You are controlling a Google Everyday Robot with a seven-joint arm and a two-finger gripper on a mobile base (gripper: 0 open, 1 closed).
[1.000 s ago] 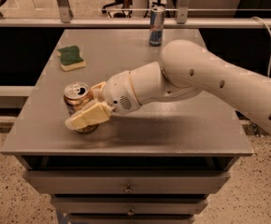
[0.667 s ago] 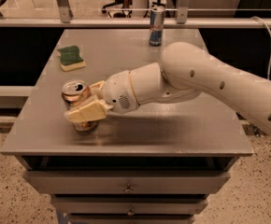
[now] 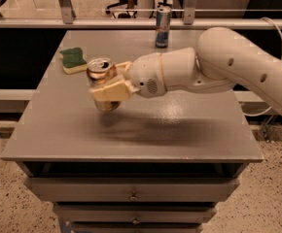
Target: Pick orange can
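Here the gripper (image 3: 106, 80) sits over the left half of the grey bench (image 3: 180, 125), closer to the middle than to the left edge and about midway between the front and back edges. Its two pale fingers are clamped on the orange can (image 3: 99, 68), one finger (image 3: 110, 89) across the near side of the can and the other behind it. The can stands roughly upright with its silver top and pull tab tipped a little toward the camera. A dark shadow lies under its base, and I cannot tell whether the base touches the bench top. The white arm (image 3: 238, 62) reaches in from the right edge. A green sponge (image 3: 74, 59) lies near the back-left corner, just beyond the can and apart from it. A blue and silver can (image 3: 163, 27) stands upright at the back edge, near its middle. Drawers (image 3: 133, 195) run below the front edge.
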